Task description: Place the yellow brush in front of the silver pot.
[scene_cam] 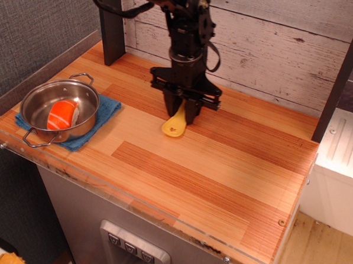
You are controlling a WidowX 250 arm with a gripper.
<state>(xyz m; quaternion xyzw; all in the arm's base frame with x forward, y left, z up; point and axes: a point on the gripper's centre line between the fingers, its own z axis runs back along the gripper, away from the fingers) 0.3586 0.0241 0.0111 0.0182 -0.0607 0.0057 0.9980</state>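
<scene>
Even indoor light, sharp focus, soft shadows.

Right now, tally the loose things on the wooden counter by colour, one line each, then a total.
Yellow: 1, the small yellow plastic brush
Silver: 1, the shallow round steel pot
Blue: 1, the folded blue cloth under the pot
Orange and white: 1, the toy piece inside the pot
Total: 4
</scene>
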